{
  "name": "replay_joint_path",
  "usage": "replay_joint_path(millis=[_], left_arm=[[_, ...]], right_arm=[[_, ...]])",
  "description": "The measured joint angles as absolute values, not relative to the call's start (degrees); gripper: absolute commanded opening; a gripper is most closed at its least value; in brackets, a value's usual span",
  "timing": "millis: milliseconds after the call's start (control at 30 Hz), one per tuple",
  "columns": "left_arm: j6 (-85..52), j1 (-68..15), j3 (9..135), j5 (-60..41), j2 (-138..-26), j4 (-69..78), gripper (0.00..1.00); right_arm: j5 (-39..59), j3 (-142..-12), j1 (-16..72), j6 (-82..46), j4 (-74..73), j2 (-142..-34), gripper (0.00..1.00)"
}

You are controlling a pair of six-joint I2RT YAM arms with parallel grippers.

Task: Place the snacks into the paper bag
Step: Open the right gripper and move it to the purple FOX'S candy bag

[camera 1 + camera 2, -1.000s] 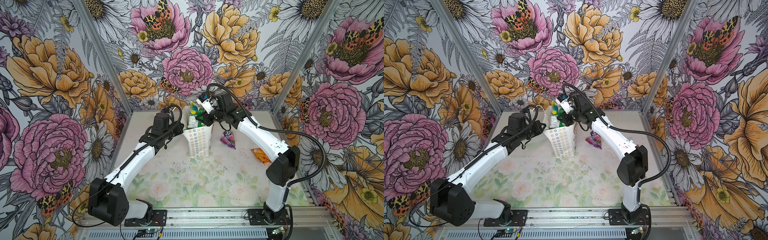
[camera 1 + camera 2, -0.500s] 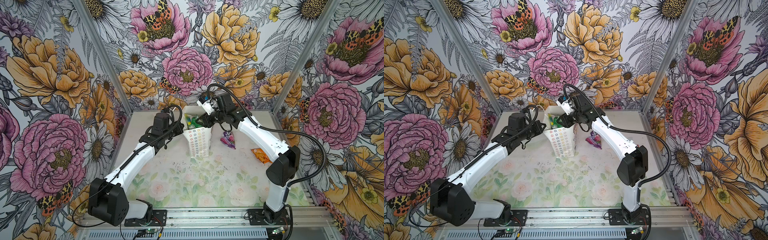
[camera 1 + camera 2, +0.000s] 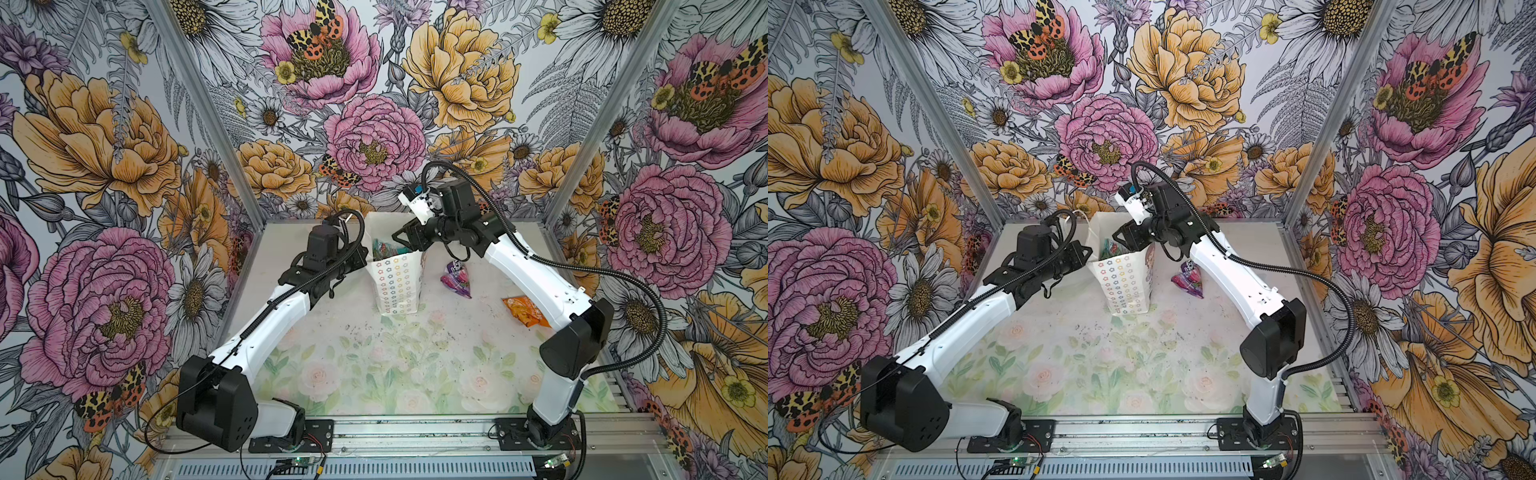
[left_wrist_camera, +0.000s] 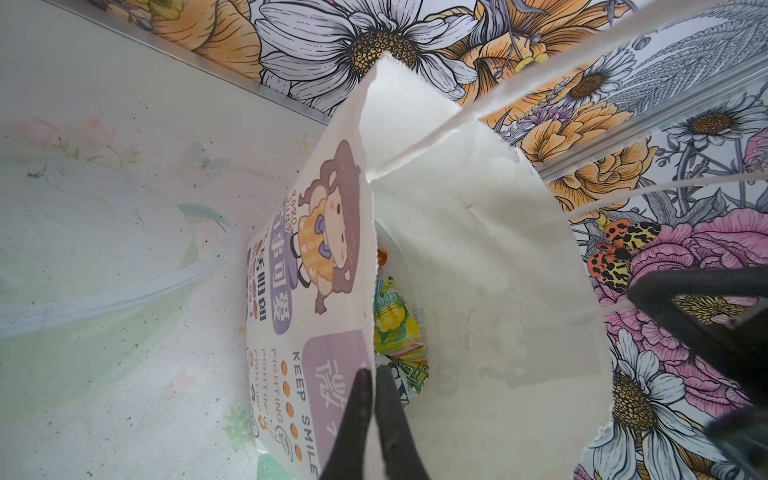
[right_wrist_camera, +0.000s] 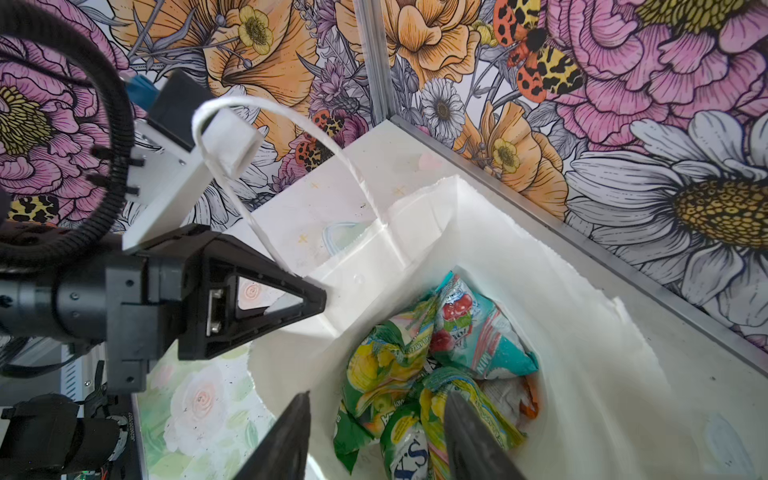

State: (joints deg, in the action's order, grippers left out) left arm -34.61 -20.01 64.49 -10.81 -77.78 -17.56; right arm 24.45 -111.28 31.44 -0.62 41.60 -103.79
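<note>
The white paper bag (image 3: pixel 400 286) (image 3: pixel 1128 286) stands upright at the back middle of the table. My left gripper (image 4: pixel 374 370) (image 3: pixel 362 258) is shut on the rim of its printed wall (image 4: pixel 332 257), and shows the same way in the right wrist view (image 5: pixel 309 300). My right gripper (image 5: pixel 378 397) (image 3: pixel 398 241) hangs open and empty over the bag's mouth. Inside lie green and yellow-green snacks (image 5: pixel 386 374) and a teal one (image 5: pixel 478 332). A purple packet (image 3: pixel 456 279) (image 3: pixel 1188 279) and an orange packet (image 3: pixel 524 311) lie on the table to the bag's right.
The back wall's metal rail (image 5: pixel 540 220) runs close behind the bag. A string handle (image 5: pixel 291 120) loops up beside my left wrist camera mount. The right arm's elbow (image 3: pixel 575 345) stands next to the orange packet.
My right gripper held a green packet above the bag a second ago. It has opened and the packet now lies inside the bag. The left gripper has kept its hold.
</note>
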Motion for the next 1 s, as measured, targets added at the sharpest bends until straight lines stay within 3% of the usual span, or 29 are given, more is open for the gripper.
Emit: replay_joint_path(millis=[1000], left_arm=[[-34.59,-20.01,64.82,-10.79,-77.78,-18.2,0.0]], right_arm=[[11.25,-83.99,31.42,-4.75,41.56,-78.26,0.74]])
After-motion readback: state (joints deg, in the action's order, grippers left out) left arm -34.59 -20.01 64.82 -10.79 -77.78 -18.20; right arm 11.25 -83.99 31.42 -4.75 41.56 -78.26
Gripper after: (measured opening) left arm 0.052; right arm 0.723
